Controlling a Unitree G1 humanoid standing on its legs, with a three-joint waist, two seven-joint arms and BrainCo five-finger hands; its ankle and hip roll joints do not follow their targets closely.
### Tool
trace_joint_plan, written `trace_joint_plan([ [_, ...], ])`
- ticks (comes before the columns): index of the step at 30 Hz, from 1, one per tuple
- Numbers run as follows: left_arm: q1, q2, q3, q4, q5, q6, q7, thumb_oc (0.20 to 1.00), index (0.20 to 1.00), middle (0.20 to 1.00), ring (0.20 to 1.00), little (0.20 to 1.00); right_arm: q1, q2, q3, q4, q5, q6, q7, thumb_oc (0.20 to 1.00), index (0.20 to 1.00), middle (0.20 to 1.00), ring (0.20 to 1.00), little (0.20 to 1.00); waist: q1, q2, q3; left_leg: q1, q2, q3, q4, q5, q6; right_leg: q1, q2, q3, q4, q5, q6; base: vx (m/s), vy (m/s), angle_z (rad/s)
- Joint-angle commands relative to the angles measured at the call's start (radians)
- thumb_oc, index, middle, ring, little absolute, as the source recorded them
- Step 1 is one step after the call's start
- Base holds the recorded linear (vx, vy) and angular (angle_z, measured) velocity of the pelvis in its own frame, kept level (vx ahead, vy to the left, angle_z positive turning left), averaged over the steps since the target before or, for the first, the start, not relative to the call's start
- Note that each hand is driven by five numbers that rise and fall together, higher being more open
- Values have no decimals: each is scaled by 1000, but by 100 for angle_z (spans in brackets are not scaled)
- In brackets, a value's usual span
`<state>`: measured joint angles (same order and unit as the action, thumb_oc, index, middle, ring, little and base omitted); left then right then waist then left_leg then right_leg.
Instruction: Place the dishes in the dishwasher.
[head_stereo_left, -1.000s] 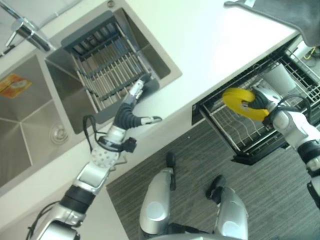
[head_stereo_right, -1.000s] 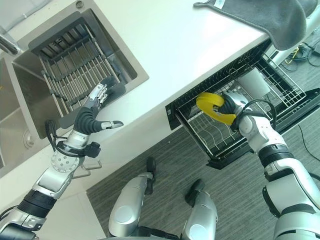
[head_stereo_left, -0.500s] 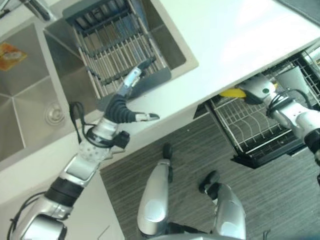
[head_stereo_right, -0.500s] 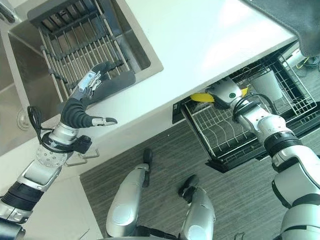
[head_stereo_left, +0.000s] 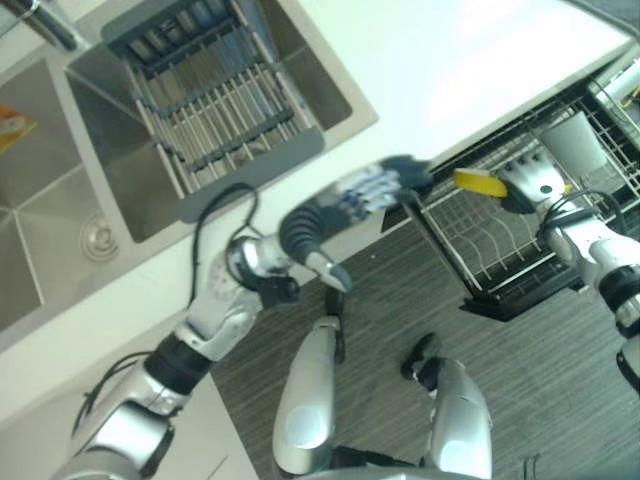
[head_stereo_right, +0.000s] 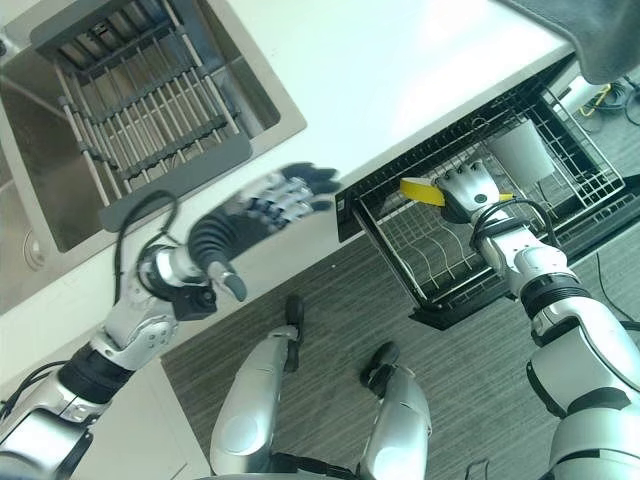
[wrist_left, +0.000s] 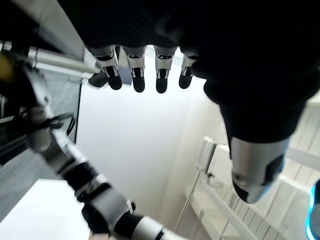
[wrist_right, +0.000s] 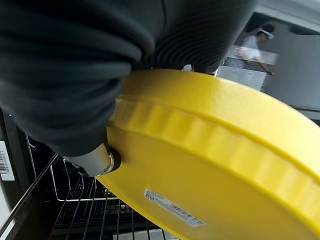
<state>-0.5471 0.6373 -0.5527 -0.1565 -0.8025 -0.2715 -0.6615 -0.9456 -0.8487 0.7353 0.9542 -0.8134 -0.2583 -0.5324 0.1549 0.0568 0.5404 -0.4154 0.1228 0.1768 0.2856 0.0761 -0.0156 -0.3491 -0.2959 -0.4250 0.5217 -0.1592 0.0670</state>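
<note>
Yellow plate (head_stereo_left: 478, 182) sits pinched in the right hand (head_stereo_left: 528, 184) over the dishwasher rack (head_stereo_left: 500, 262) at right of frame. Centre frame, the left hand (head_stereo_right: 268, 205) hovers with fingers spread, holding nothing.

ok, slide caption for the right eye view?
Right hand holds yellow plate over the dishwasher rack; left hand open.

Left hand (wrist_left: 165, 45) over a bright white counter (wrist_left: 135, 150).
Its dark-tipped fingers (wrist_left: 137, 75) extend straight in a row, thumb (wrist_left: 255, 165) apart; the robot's other arm (wrist_left: 65, 165) crosses beneath.
</note>
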Motion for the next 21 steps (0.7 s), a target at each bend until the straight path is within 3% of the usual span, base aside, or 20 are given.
trace_joint_plan([
  [1, 141, -41, -43, 99, 25, 76, -11, 1000, 1000, 1000, 1000, 1000, -110, -34, -9, -27, 11, 11, -58, 200, 200, 200, 200, 200, -11, 18, -20, 34, 1, -17, 17, -85, 0, -22, 37, 54, 45, 17, 33, -56, 71, -13],
  [4, 184, -28, -70, 141, 14, 56, -14, 1000, 1000, 1000, 1000, 1000, -102, -51, -12, -50, 13, 18, -46, 200, 200, 200, 200, 200, -17, 26, -20, 34, 1, -9, 13, -86, 1, -29, 37, 61, 45, 13, 31, -53, 60, -15],
  [7, 238, -41, -98, 240, 103, 2, 30, 1000, 1000, 1000, 1000, 1000, -87, -44, -25, -21, -1, 5, -63, 200, 200, 200, 200, 200, -13, 29, -20, 32, 4, -5, 14, -91, 4, -32, 34, 59, 53, 7, 32, -53, -17, -9],
  [9, 268, -48, -115, 350, 229, -88, 110, 1000, 1000, 1000, 1000, 1000, -93, -29, -27, 6, -3, 2, -72, 200, 200, 200, 200, 200, -4, 25, -20, 31, 8, -7, 11, -89, 3, -27, 37, 50, 56, 1, 29, -35, -57, -3],
  [11, 293, -30, -152, 457, 443, -233, 273, 1000, 1000, 1000, 1000, 1000, -112, -17, -31, 28, 12, 1, -76, 200, 200, 200, 200, 200, 5, 22, -20, 29, 13, -13, 0, -83, 0, -26, 42, 45, 62, -9, 27, -17, -44, -5],
  [13, 301, -23, -174, 514, 604, -259, 386, 1000, 1000, 1000, 1000, 1000, -125, -11, -31, 43, 9, -4, -76, 200, 200, 200, 200, 200, 12, 23, -20, 28, 14, -16, -13, -77, -1, -26, 45, 41, 66, -16, 26, -7, -18, -4],
  [15, 299, -25, -220, 594, 798, -240, 554, 1000, 1000, 1000, 1000, 1000, -144, 8, -25, 65, 10, -9, -78, 200, 200, 200, 200, 200, 17, 21, -20, 27, 16, -20, -31, -64, -6, -29, 48, 38, 69, -20, 26, -3, -6, -3],
  [16, 294, -41, -240, 664, 914, -192, 632, 1000, 1000, 1000, 1000, 1000, -159, 26, -12, 86, 12, -13, -87, 200, 200, 200, 200, 200, 21, 20, -20, 30, 18, -23, -54, -50, -10, -26, 54, 36, 68, -25, 26, 0, 0, 0],
  [18, 295, -52, -273, 715, 1043, -166, 741, 1000, 1000, 1000, 1000, 1000, -181, 39, 10, 99, 22, -15, -91, 200, 200, 200, 200, 200, 26, 21, -20, 30, 19, -28, -79, -34, -14, -26, 60, 34, 68, -33, 24, 24, -16, 10],
  [19, 294, -62, -299, 793, 1152, -52, 825, 1000, 1000, 1000, 1000, 1000, -208, 52, 35, 111, 40, -17, -87, 200, 200, 200, 200, 200, 32, 23, -20, 32, 24, -33, -108, -11, -24, -22, 67, 30, 72, -43, 21, 31, -13, 15],
  [20, 293, -67, -301, 803, 1168, -33, 830, 1000, 1000, 1000, 1000, 1000, -212, 53, 40, 114, 42, -17, -87, 200, 200, 200, 200, 200, 32, 24, -20, 33, 24, -34, -113, -7, -26, -22, 67, 29, 72, -44, 21, 50, -9, 15],
  [21, 291, -76, -315, 876, 1227, 72, 852, 1000, 1000, 1000, 1000, 1000, -226, 67, 59, 115, 56, -8, -86, 200, 200, 200, 200, 200, 35, 25, -20, 32, 29, -38, -143, 17, -37, -22, 76, 29, 77, -54, 19, 35, -1, 5],
])
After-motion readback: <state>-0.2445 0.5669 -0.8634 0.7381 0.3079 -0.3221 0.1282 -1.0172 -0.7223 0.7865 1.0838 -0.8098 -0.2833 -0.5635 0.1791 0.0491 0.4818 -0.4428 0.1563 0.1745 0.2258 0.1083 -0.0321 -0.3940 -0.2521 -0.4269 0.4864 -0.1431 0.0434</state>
